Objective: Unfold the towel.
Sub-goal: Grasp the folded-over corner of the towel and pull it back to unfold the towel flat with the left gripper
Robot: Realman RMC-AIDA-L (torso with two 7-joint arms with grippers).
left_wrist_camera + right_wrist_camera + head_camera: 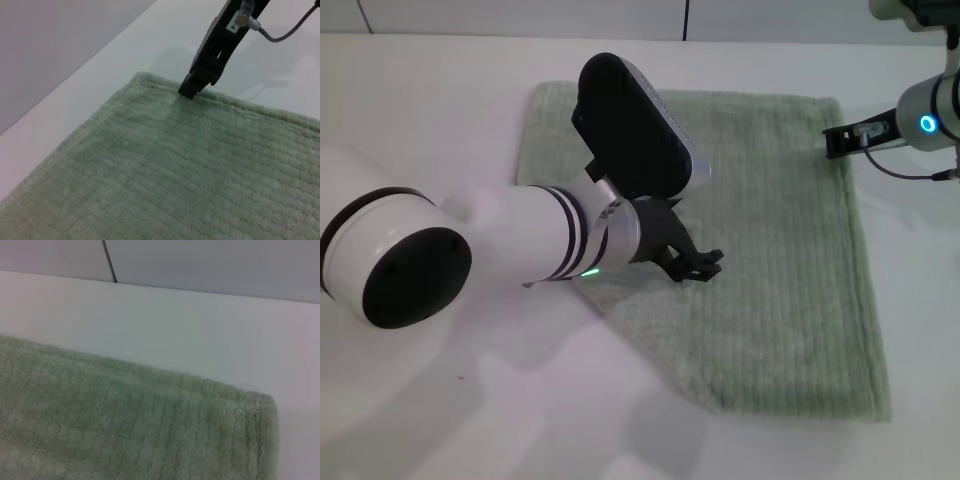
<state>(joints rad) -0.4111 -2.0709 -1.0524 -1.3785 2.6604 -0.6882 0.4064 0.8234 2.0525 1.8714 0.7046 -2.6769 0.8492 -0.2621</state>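
The pale sage-green towel (760, 250) lies on the white table, its near left corner folded in, with ribbed stripes. My left gripper (705, 265) hovers low over the towel's middle, and its arm covers the towel's near left part. My right gripper (834, 141) is at the towel's far right corner, shut, with its tips touching the hem. The left wrist view shows it (193, 88) resting on the towel's far edge (150, 165). The right wrist view shows only a towel corner (150, 425) flat on the table.
The white table (440, 120) extends around the towel on all sides. A grey wall with a dark seam (110, 262) rises behind the table's far edge. A cable (290, 30) hangs from the right arm.
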